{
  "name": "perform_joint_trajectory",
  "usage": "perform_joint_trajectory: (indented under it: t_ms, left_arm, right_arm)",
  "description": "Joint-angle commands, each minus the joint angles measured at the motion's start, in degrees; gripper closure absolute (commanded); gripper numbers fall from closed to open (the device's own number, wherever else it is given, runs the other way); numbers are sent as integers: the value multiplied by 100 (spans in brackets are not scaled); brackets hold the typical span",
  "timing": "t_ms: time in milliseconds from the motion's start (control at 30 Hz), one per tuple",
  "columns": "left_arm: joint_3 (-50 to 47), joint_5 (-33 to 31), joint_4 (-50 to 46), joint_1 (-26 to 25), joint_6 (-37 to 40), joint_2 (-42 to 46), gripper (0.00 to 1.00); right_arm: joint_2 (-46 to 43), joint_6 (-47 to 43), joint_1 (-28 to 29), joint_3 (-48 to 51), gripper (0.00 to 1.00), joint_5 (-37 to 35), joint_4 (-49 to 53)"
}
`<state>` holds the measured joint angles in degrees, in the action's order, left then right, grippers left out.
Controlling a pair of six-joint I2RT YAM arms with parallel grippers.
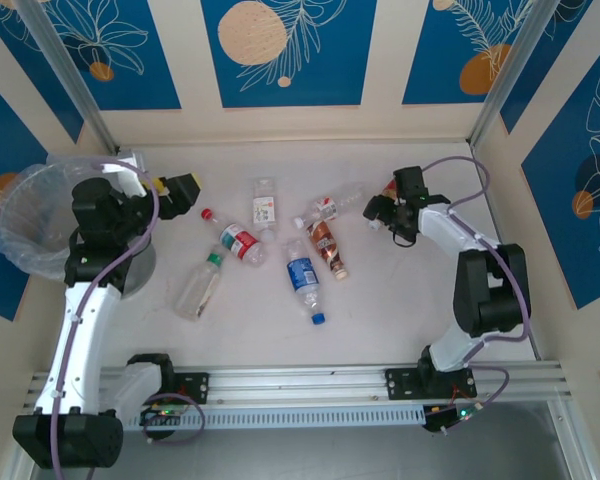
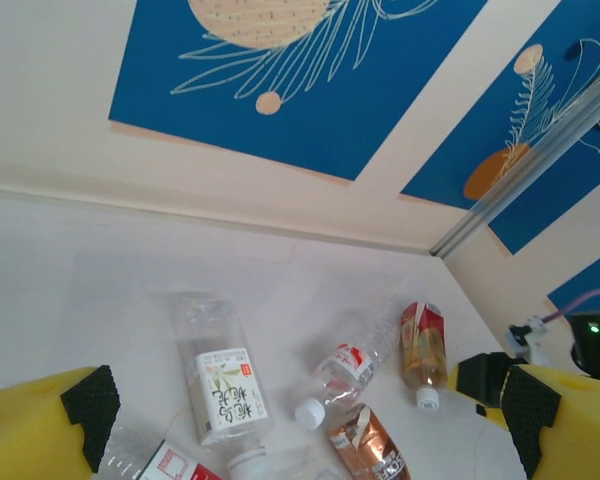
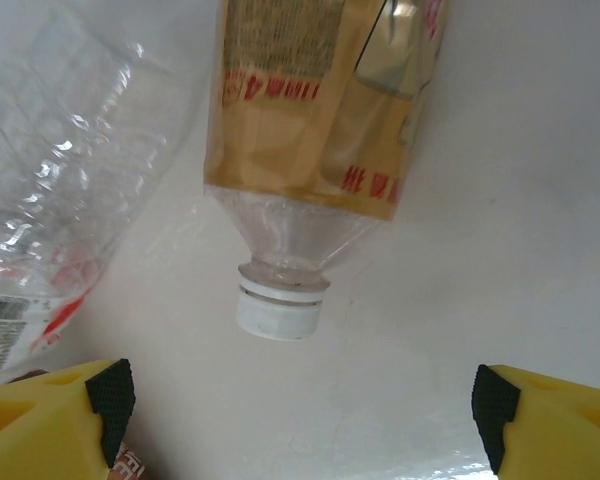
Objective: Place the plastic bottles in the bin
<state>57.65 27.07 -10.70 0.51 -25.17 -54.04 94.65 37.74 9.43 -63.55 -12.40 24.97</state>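
The round bin lined with crinkly clear plastic stands just behind the left pincer, on its left. That pincer hangs over the white surface with its yellow, black-padded fingers spread wide and nothing between them.

Ahead of it and to its right, the small clear plastic bottles lie flat and scattered. A green-capped one and a red-capped, red-labelled one are nearest. A white-labelled one lies straight ahead, with a blue-labelled, blue-capped one and a brown-labelled one farther off.

The right pincer sits low over the surface, also wide open and empty. Just ahead of its gap lies a clear bottle with a gold label and white cap. The cap points back at the pincer, and the long axis runs straight away from it, square to the line between the fingertips.

A short advance should put the neck between the fingers, so the right arm looks the nearer one for this bottle. A crumpled clear bottle with red print lies close beside it, ahead of the pincer's left finger, and could get nudged. The bin is far off on the other side.
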Motion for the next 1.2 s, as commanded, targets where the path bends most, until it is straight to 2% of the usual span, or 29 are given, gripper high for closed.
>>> perform_joint_trajectory:
  t_ms: [0, 367, 500, 600, 833, 933, 1033, 1167]
  left_arm:
    - [-135, 255, 280, -42, 2, 99, 1]
    - [-146, 168, 95, -43, 267, 71, 1]
    - [-192, 151, 86, -43, 291, 67, 1]
    - [-219, 138, 80, -42, 309, 56, 0]
    - [-184, 186, 143, -42, 276, -77, 1]
    - [-158, 205, 138, -42, 258, -136, 1]
    - [-149, 208, 130, -43, 258, -142, 1]
    - [-140, 176, 95, -42, 267, -143, 1]
  right_arm:
    - [256, 326, 185, -210, 13, -242, 129]
    - [1043, 425, 408, -505, 31, -582, -259]
    - [1103, 545, 435, -416, 37, -721, -438]
    - [1091, 559, 446, -376, 47, -852, -493]
    - [944, 485, 447, -195, 57, -930, -592]
    - [930, 472, 433, -138, 58, -924, -601]
    - [1043, 463, 399, -213, 53, -860, -513]
    - [1154, 454, 391, -254, 56, -877, -620]
